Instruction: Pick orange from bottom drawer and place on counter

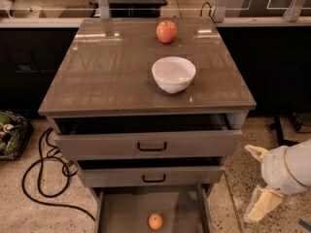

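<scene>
The grey three-drawer cabinet (146, 144) fills the middle of the view, and its glossy brown-grey counter (107, 76) shows all four edges, the far edge meeting a glass partition whose reflections streak the surface. All three drawers stand pulled out in steps. The top drawer (146, 142) and the middle drawer (150, 176) show only dark slits of their insides, so what they hold cannot be made out. The bottom drawer (126, 210) reaches furthest forward, and its front is cut off by the lower edge of the view. To the right of the cabinet, below the counter's near right corner and level with the two lower drawers, hangs the gripper (250, 183). Its white wrist is cut off at the right edge, and its cream jaws stand wide apart with nothing between them, well clear of the drawers. A white bowl (173, 74) sits upright on the counter, a little right of centre and nearer the front edge. A reddish apple (166, 31) stands near the middle of the far edge, apart from the bowl. The orange (155, 221) lies alone on the bottom drawer's flat floor, close to where the view ends. A black cable (34, 178) loops over the speckled floor at the left, beside a cluttered object cut off by the left edge.
</scene>
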`<state>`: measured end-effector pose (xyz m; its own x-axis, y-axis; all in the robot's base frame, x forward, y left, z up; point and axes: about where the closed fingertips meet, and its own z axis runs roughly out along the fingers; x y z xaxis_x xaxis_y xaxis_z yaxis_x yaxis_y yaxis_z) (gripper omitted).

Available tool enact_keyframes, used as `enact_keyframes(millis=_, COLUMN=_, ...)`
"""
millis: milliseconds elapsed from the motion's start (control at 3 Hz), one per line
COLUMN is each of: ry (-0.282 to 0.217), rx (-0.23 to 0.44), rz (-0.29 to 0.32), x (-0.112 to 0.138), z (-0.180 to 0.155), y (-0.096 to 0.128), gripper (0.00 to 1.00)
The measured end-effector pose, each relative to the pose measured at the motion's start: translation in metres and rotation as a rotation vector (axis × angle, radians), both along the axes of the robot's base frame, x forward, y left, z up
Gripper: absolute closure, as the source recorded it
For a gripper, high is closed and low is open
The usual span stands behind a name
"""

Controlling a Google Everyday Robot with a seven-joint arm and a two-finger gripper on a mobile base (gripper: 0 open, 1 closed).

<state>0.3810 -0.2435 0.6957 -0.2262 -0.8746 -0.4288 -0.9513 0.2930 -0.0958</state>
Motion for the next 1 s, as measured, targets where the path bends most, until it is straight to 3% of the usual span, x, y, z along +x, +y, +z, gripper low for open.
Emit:
enact_keyframes(millis=667, ry=0.019, rx=0.031, rz=0.009, x=-0.005, z=-0.067, y=0.028, gripper=0.0)
enact_keyframes(millis=1000, ry=-0.013, rx=0.076, rz=-0.02, x=-0.009, z=-0.097, y=0.048, gripper=0.0)
